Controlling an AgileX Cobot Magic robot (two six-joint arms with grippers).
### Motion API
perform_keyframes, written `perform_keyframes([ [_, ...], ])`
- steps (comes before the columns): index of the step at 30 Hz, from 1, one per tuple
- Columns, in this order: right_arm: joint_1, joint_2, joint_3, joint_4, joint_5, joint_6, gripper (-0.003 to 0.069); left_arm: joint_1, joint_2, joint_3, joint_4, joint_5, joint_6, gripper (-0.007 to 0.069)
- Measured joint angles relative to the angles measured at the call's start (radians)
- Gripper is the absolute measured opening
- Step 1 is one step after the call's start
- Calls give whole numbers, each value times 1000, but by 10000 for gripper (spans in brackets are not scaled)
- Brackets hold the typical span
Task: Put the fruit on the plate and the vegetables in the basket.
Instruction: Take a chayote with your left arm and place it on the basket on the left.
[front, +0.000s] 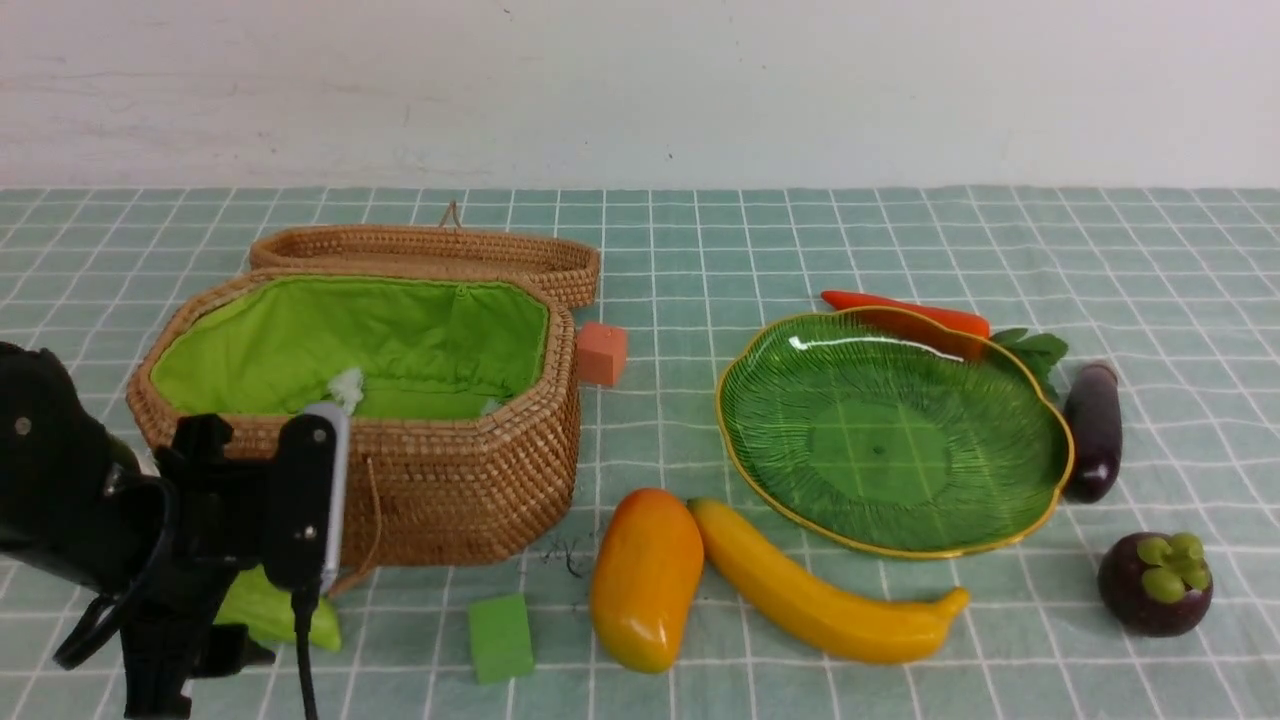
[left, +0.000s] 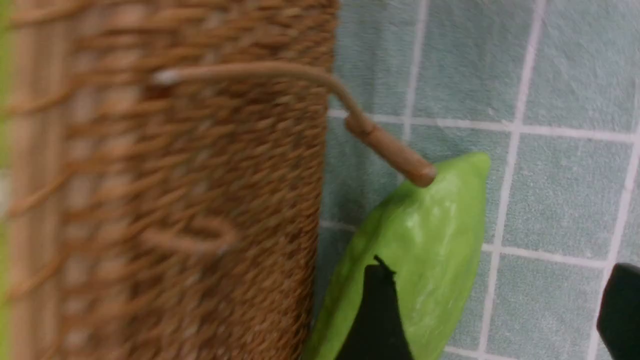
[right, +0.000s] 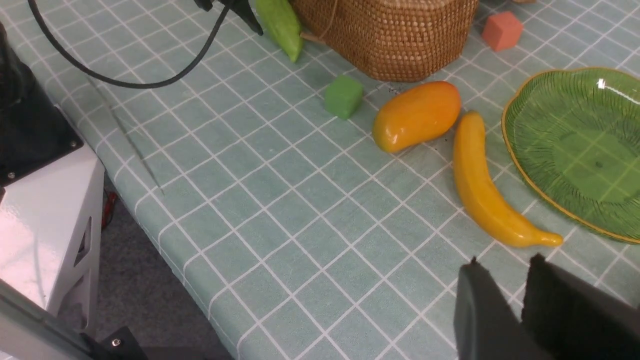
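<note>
- L gripper (left: 497, 295): jaws wide apart, nothing held, one finger over the gourd (left: 425, 240); prob. lining up a grab.
- Gourd on cloth, near left, tight vs basket (front: 470, 480) wall; lid is back, so it's a short lift in.
- R gripper (right: 505, 260): empty, fingers close together; shut or a slit open, can't tell.
- Mango (front: 645, 580), banana (front: 810, 590) just near of plate (front: 880, 440); mangosteen (front: 1155, 583) near right.
- Carrot (front: 900, 308) far of plate, eggplant (front: 1093, 430) right of it.

Bright, even light; shadows soft and faint. White glare streak on the plate (front: 880, 450) near its far rim. Left wrist view: basket (left: 190, 210) weave blurred.
</note>
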Motion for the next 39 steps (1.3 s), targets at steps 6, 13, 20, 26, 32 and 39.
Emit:
perform_keyframes([
  [6, 0, 0, -1, 2, 0, 0, 154, 0, 61, 0, 65, -52, 91, 561],
  [13, 0, 0, -1, 2, 0, 0, 158, 0, 106, -1, 125, -107, 97, 557],
  [20, 0, 0, -1, 2, 0, 0, 161, 0, 149, -1, 176, -138, 99, 548],
  [26, 0, 0, -1, 3, 0, 0, 167, 0, 166, -1, 200, -141, 98, 439],
  [32, 0, 0, -1, 22, 0, 0, 169, 0, 166, -2, 201, -125, 61, 424],
  [39, 0, 1, -1, 26, 0, 0, 178, -25, 109, -3, 219, 25, -45, 424],
])
